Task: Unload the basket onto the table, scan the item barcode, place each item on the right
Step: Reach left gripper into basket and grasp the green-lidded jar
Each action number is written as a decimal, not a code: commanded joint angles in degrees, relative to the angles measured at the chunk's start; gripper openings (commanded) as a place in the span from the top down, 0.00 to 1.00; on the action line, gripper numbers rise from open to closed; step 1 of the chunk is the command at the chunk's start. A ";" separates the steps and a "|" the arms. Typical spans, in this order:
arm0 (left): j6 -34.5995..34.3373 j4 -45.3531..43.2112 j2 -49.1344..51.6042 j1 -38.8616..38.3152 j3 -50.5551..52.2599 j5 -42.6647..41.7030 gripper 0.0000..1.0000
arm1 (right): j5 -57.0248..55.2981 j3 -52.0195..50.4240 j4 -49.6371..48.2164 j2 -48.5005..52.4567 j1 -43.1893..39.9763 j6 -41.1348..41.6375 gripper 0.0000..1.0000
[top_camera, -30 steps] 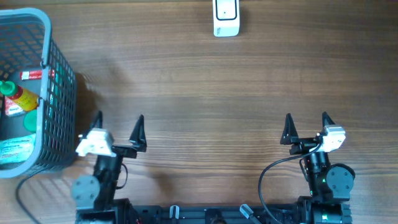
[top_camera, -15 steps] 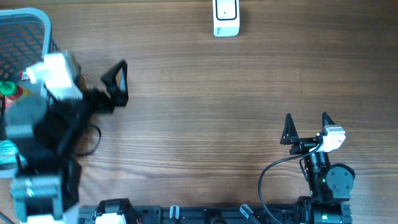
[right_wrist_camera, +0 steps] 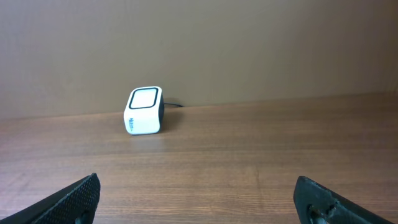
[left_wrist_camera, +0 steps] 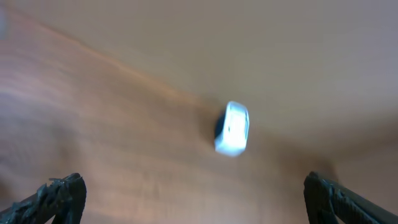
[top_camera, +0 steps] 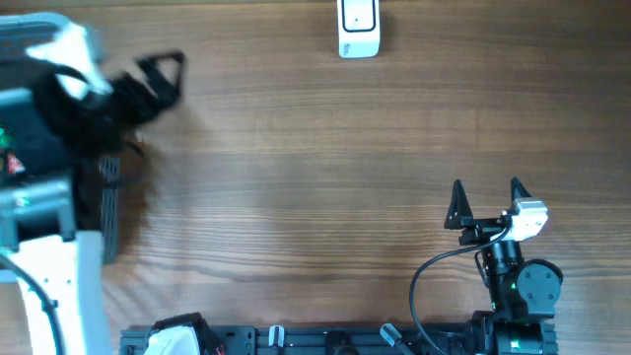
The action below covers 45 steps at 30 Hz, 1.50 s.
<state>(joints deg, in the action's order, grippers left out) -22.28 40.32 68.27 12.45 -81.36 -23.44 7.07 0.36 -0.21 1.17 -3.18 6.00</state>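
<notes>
The step in hand is the fetch: nothing is held, and no barcode can be shown to the scanner (top_camera: 358, 28) until an item is. The left arm (top_camera: 44, 128) hangs over the basket (top_camera: 110, 202) at the left edge of the bench (top_camera: 315, 177). It is smeared in the overhead view and covers nearly all that the basket holds. The left jaws stand wide open and empty. In the left wrist view their two tips sit in the lower corners, with only bare wood and the blurred scanner between them.

The item (top_camera: 8, 158) lies, I judge, in the basket under that arm. A sliver of red and green shows at the arm's edge and may be a bottle, though the blur leaves that uncertain. The right jaws are open and empty too, low at the near right of the bench. They face the scanner and are well apart from it. The scanner stands at the far edge, near the middle.

The next move calls for the left jaws to tip down into the basket and settle either side of one item. They should close without catching the mesh wall or a neighbour. After that comes a lift clear of the rim and a carry to the scanner, label side toward its window. Where the barcode sits cannot be told from here.
</notes>
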 commanded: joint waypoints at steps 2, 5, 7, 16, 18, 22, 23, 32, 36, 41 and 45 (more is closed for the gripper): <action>-8.59 1.99 4.96 9.90 -10.54 0.42 0.00 | 0.04 -0.07 -0.22 -0.22 0.22 0.15 0.00; -14.84 3.32 7.04 16.72 -11.98 3.96 0.00 | 0.04 -0.07 -0.22 -0.22 0.22 0.13 0.00; -19.39 6.40 8.20 20.72 -11.98 9.73 0.00 | 0.04 -0.07 -0.22 -0.22 0.22 0.13 0.00; -23.50 16.35 18.21 28.72 -11.96 17.57 0.00 | 0.04 -0.07 -0.22 -0.22 0.22 0.15 0.00; -22.36 17.57 21.16 28.68 -11.96 18.32 0.00 | 0.04 -0.07 -0.22 -0.22 0.22 0.13 0.00; -22.05 20.72 27.76 28.65 -11.91 19.52 0.00 | 0.04 -0.07 -0.22 -0.22 0.22 0.15 0.00; -23.78 22.08 29.38 28.76 -11.89 20.06 0.00 | 0.04 -0.07 -0.22 -0.22 0.22 0.13 0.00; -40.79 31.54 36.26 29.09 -10.80 28.11 0.00 | 0.04 -0.07 -0.22 -0.22 0.22 0.13 0.00; -44.33 31.30 36.48 29.09 -10.16 28.94 0.00 | 0.04 -0.07 -0.22 -0.22 0.22 0.13 0.00; -44.61 26.86 36.54 29.07 -6.25 29.11 0.00 | 0.04 -0.07 -0.22 -0.22 0.22 0.15 0.00; -44.19 22.18 36.54 29.09 -2.40 29.33 0.00 | 0.04 -0.07 -0.22 -0.22 0.22 0.13 0.00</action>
<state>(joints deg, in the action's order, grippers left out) -65.17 64.64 104.27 41.06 -86.96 4.29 7.07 0.36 -0.21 1.17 -3.18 6.00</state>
